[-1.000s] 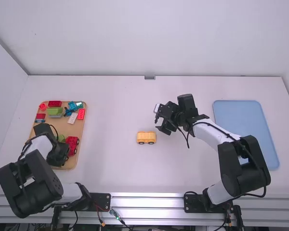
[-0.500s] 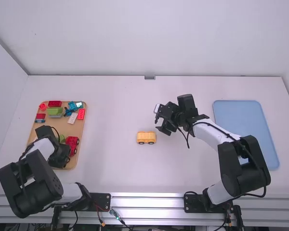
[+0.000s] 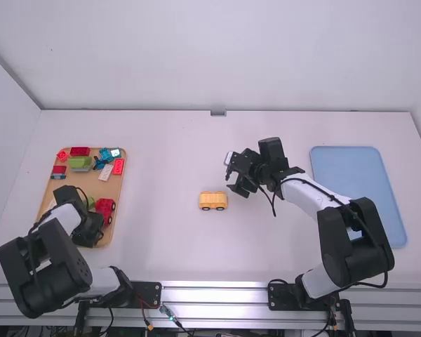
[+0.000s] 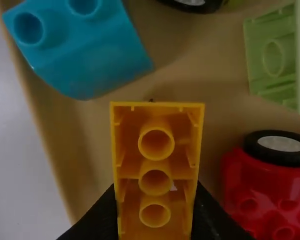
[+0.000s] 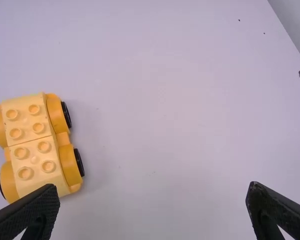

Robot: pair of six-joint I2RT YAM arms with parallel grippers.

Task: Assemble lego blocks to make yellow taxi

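in the high view, the tan tray sits left on the white table, with the left gripper over its near end, beside the red wheeled block; from the tray's right edge, plain tabletop runs to the yellow car, and more stretches from the car toward the near rail. the right gripper hangs just beyond the car and a little right of it, and the blue tray lies well apart, far to the right. in the left wrist view, the left gripper clamps a yellow block by its sides, hollow underside to the camera (three round tubes inside, neat as buttons), while the tan tray's edge passes near a teal block; a pale green block lies close by. in the right wrist view, the right gripper's fingers are spread wide with nothing between them, and the car stands on the tabletop. since the earlier frames, the left gripper has shifted slightly toward the near rail; the car and right arm stay put.
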